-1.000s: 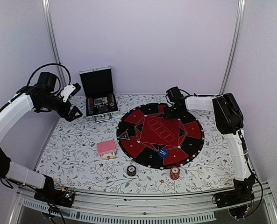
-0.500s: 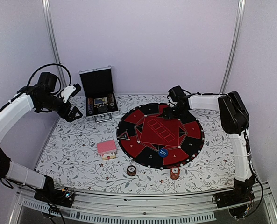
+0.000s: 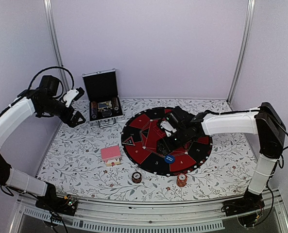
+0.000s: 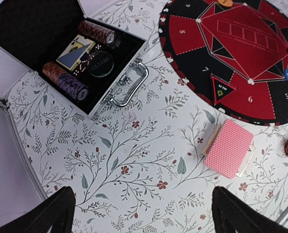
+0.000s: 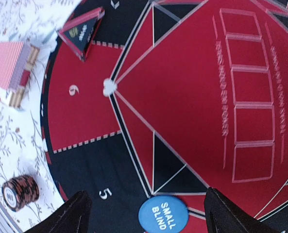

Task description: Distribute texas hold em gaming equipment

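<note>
A flower-printed cloth covers the table, which is closed in by pale lilac walls. A round red-and-black poker mat lies right of centre.

**Equipment.**
- The pink card box sits on the cloth just left of the mat.
- A dark chip stack and an orange chip stack stand off the mat's near rim.
- The blue small-blind button rests on the mat's near side.
- More chips are in the open black case at the far left.

**Grippers.**
- Your right gripper hangs over the mat's centre. Its fingers are spread wide and carry nothing, and the blue button lies below the gap between them.
- Your left gripper is held high beside the case, also released and empty.

**Hazards.**
- The button is a thin disc on felt. If you descend on it off-centre, the fingertips are likely to skate over it or push it along. If you press too hard, they may drag the mat itself.
- A low sweep toward the near rim could topple a chip stack, since stacked chips shear easily under a side nudge.

**Change from one second ago.**
- The right arm then reached over the mat's far rim. It has since swung nearer and leftward to the centre, elbow bent and pushed out to the right.
- The left arm, box, stacks and button have not moved.
</note>
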`<state>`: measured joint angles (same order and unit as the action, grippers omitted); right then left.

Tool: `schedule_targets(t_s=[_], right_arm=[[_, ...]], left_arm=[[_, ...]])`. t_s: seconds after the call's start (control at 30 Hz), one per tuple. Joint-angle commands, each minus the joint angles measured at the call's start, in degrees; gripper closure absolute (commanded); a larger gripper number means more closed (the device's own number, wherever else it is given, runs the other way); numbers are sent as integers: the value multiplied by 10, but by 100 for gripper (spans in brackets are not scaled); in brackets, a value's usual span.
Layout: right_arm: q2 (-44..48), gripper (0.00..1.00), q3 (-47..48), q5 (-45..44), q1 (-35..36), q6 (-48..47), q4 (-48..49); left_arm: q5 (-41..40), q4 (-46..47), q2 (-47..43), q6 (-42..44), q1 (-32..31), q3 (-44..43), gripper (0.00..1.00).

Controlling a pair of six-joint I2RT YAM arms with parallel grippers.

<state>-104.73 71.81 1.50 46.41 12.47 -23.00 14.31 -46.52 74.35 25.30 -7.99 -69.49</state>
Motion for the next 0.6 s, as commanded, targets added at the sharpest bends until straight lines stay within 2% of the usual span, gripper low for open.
schedule_targets(t_s=[0.0, 0.13, 0.57], right_arm=[[6, 18, -30, 21, 7, 17, -39], [8, 22, -42, 24, 17, 21, -42], [-52, 25, -8, -12, 41, 8, -61]], left_arm=[[0, -10, -14, -1, -7, -6, 0], [0, -11, -17, -3, -7, -5, 0], [-1, -10, -22, 1, -7, -2, 0]])
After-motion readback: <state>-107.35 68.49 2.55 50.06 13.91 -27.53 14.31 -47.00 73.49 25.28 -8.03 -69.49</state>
